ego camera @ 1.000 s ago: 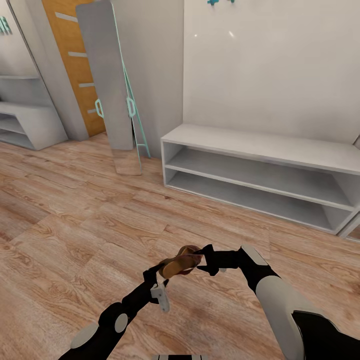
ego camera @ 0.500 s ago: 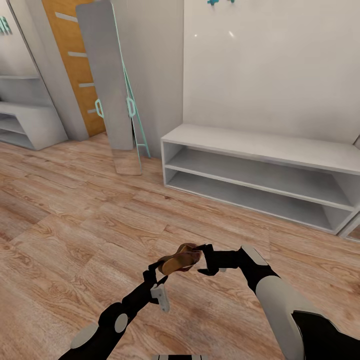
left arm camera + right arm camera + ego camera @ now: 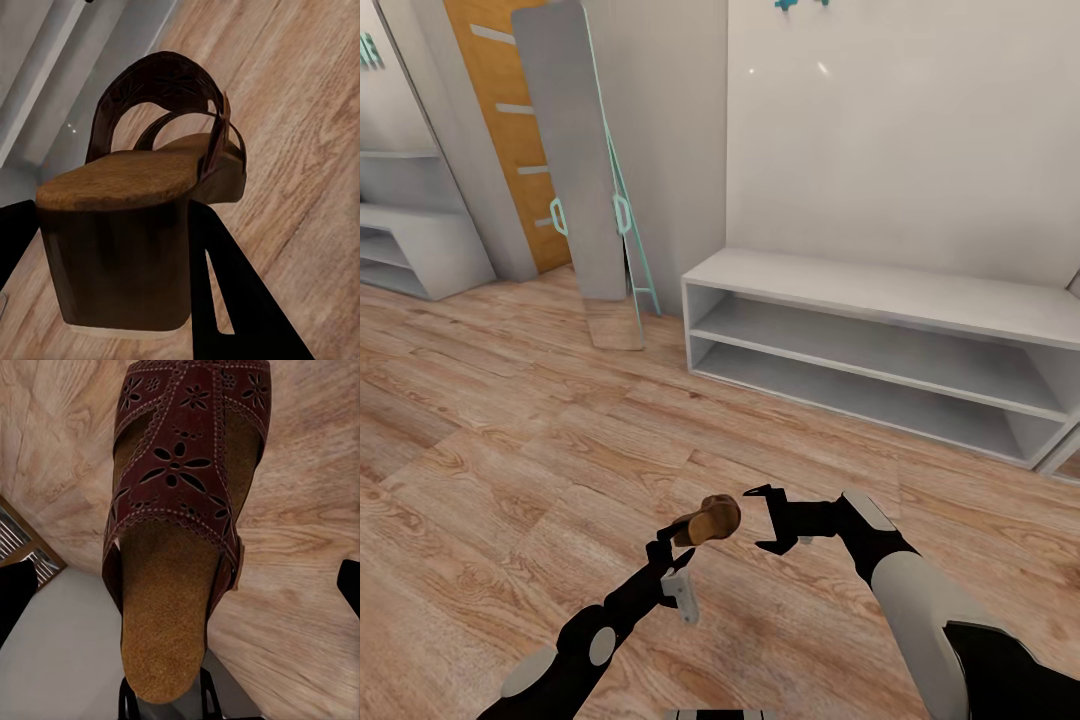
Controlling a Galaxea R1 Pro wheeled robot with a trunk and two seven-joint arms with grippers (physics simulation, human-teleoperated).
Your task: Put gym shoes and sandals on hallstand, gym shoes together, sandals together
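sandal (image 3: 707, 521) in left jaws (image 3: 678, 548), hallstand (image 3: 880, 352) shelves bare

Both arms reach forward low, wrists turned inward toward each other. Left gripper (image 3: 678, 545) closed on a sandal (image 3: 707, 520) at its heel, held off the floor. Right gripper (image 3: 762, 518) just beside the sandal, fingers (image 3: 760, 492) spread wide, holding nothing.

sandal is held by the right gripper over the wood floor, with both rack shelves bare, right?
Not quite: the left gripper holds the sandal, as the head view shows. The right gripper is open beside it, its fingers apart and off the shoe. The rest stands: it hangs over the wood floor, and both shelves of the rack are bare.
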